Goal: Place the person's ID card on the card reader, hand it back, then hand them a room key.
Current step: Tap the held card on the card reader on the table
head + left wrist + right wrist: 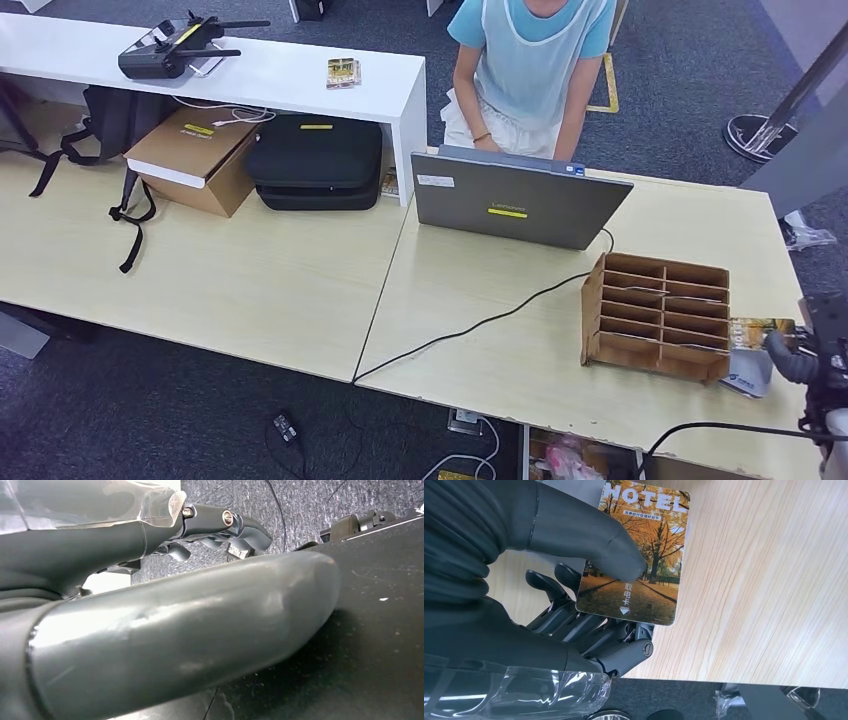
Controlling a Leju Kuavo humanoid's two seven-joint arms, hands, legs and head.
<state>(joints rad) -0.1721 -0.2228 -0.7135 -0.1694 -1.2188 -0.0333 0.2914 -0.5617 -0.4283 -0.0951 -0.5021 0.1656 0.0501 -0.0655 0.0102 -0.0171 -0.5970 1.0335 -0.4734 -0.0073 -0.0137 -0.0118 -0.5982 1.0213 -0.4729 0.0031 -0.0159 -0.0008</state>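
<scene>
Pale wooden desk [300, 290], with the right hand [800, 355] pinching a room key [760, 328] just beside the cardboard rack [657, 314].

The thumb [589, 537] pressed the key [636, 555] onto the fingers [574, 615] under it. The person [530, 70] sat behind the laptop [515, 200], far past the rack. I think the hand should keep squeezing, lift clear of the rack, then reach over the laptop, key end first. The left hand [220, 525] hung with curled fingers, holding nothing.

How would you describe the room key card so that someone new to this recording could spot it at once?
Start at the open laptop on the light wooden desk, then go to the brown slotted wooden rack nearer the robot. Just past the rack's end, the right hand pinches the key card under its thumb. It shows an orange autumn-tree photo headed HOTEL.
</scene>
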